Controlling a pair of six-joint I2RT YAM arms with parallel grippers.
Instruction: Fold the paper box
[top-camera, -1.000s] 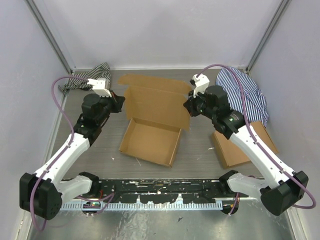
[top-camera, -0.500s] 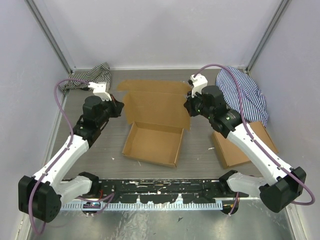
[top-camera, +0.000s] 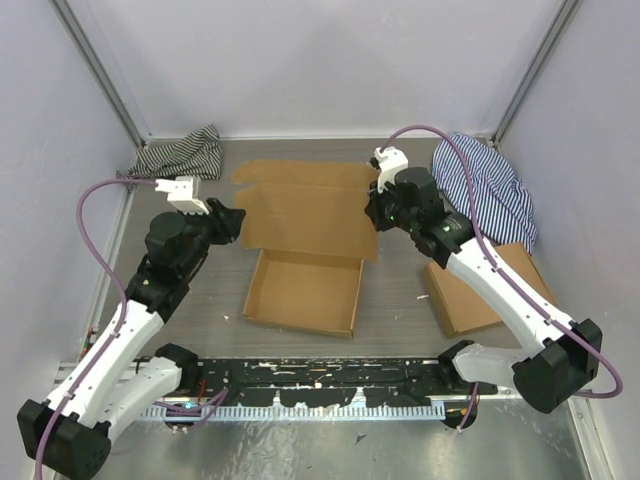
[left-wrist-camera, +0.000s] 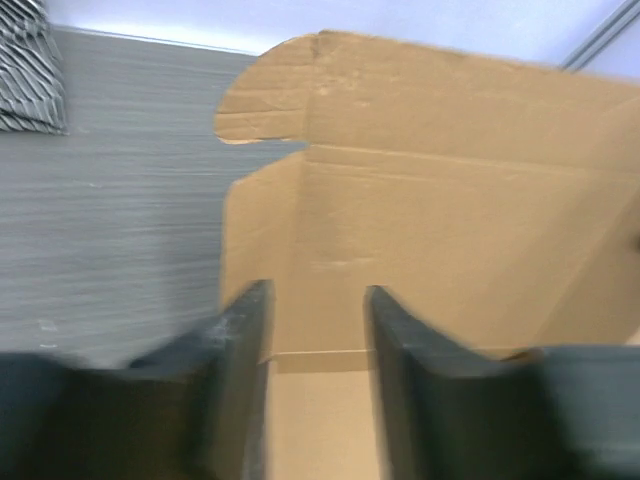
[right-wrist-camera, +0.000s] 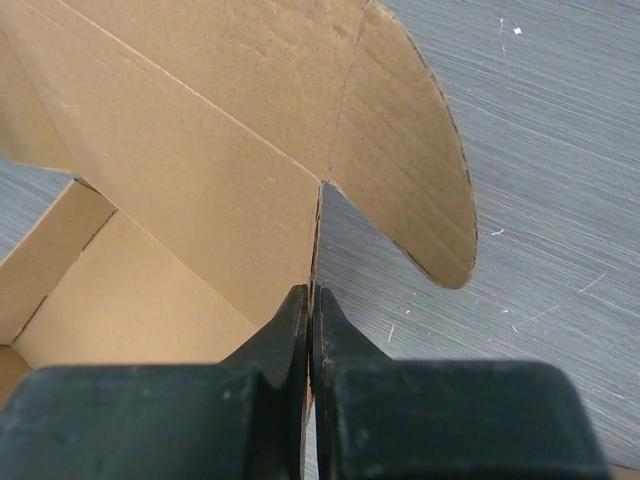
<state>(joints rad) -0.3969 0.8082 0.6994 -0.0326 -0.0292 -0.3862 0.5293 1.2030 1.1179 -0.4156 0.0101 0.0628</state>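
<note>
Box: the box (top-camera: 305, 290) lies in the middle of the table (top-camera: 390, 300), between the two arms.
Tray: its shallow tray (top-camera: 300, 295) is the near part, open side up, with its walls standing.
Lid: the lid (top-camera: 310, 215) rises from the tray's far wall and leans away toward the far side, with a further panel at its far edge.
Tabs: a rounded left tab (left-wrist-camera: 265, 95) sticks out at the lid's far left corner, and a rounded right tab (right-wrist-camera: 410, 170) at its right side.
Left gripper: the left gripper (top-camera: 232, 222) is just beside the lid's left edge. In the wrist view its fingers (left-wrist-camera: 245, 330) stand apart with a clear gap and clamp nothing.
Right gripper: the right gripper (top-camera: 372, 212) is at the lid's right edge. Its jaws are pressed together on that cardboard edge, just near of the right tab.
Second box: a second box (top-camera: 452, 305) lies flat to the right, partly under the right arm, well apart from the tray.
Cloths: one striped cloth (top-camera: 180, 155) is in the far left corner and another cloth (top-camera: 480, 185) is at the far right.
</note>
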